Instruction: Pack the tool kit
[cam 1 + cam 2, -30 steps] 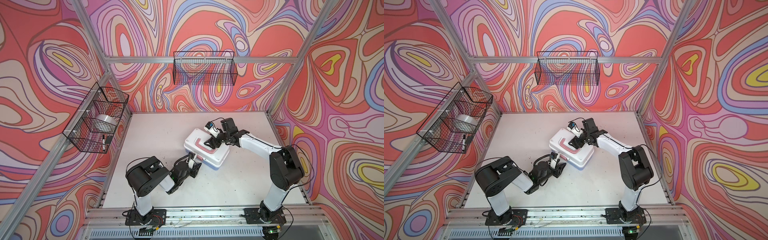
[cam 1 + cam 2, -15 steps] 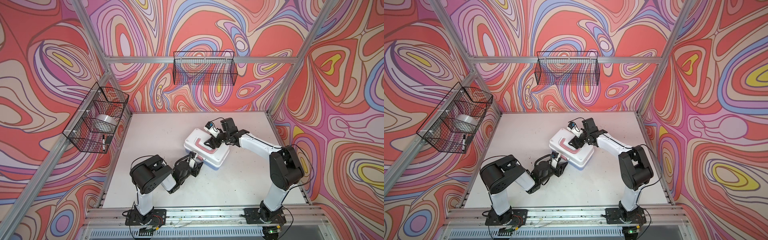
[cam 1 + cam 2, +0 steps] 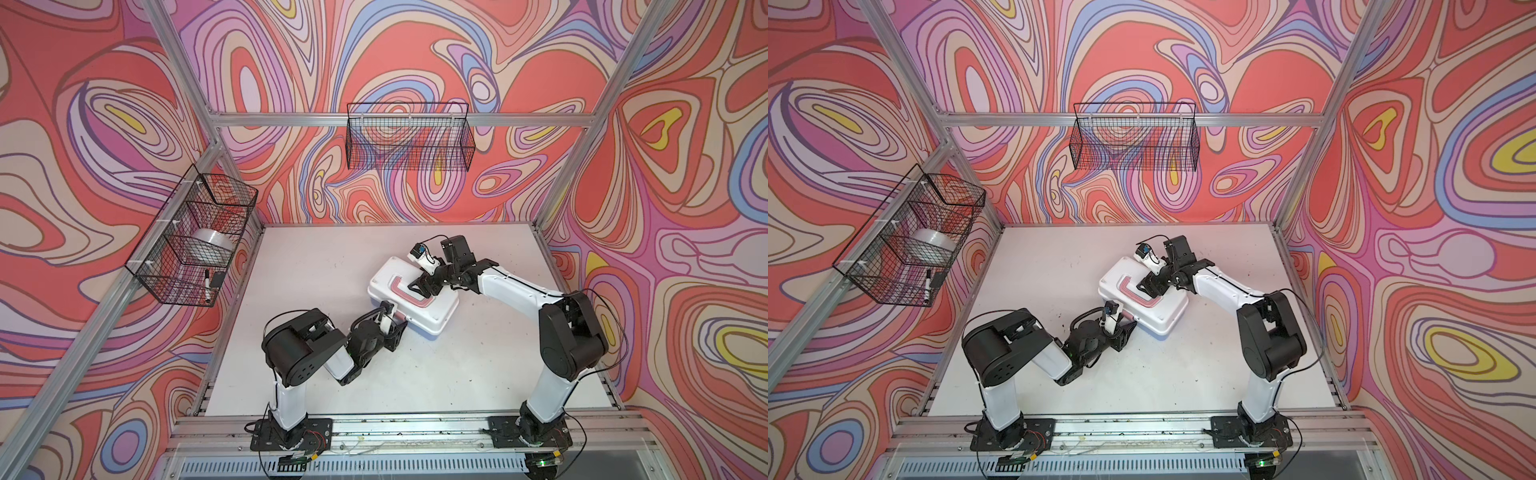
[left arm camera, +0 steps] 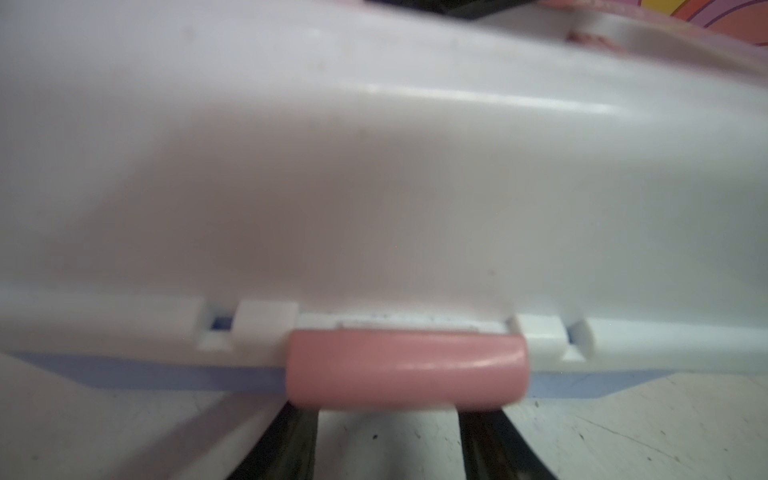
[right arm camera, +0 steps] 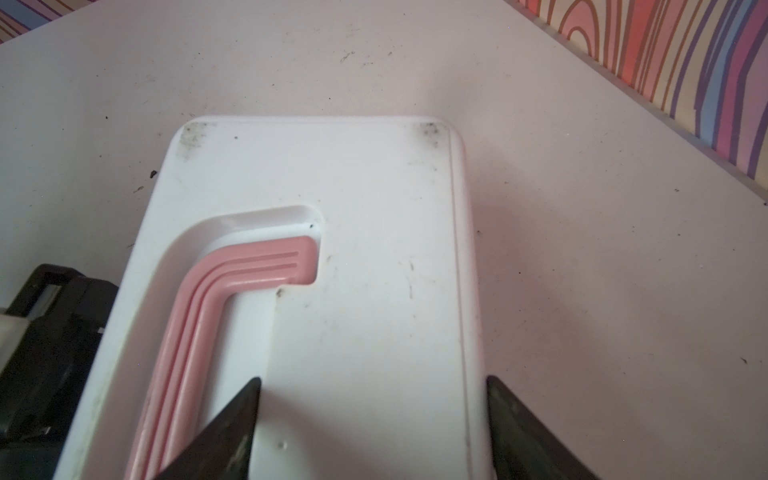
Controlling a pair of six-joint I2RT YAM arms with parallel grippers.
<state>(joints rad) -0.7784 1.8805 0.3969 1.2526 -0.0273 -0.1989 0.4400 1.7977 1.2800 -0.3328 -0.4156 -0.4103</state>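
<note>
Left hand [image 4: 388,417] sitting half-spread, fingertips [image 4: 291,449] touching the tool kit's [image 3: 440,311] pink latch [image 4: 407,370]. Right hand [image 5: 374,380] spreading wide, resting atop the kit's scuffed white lid [image 5: 365,199] beside its pink handle [image 5: 232,270]. Kit lying mid-desk [image 3: 332,257], lid down over light-blue base [image 4: 166,374].

No readable text, label or number anywhere.

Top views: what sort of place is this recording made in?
Likely a purpose-built robot test cell, not a home or workshop: an aluminium frame, swirl-printed wall panels, and a wire basket hung on the frame above a white table.
</note>
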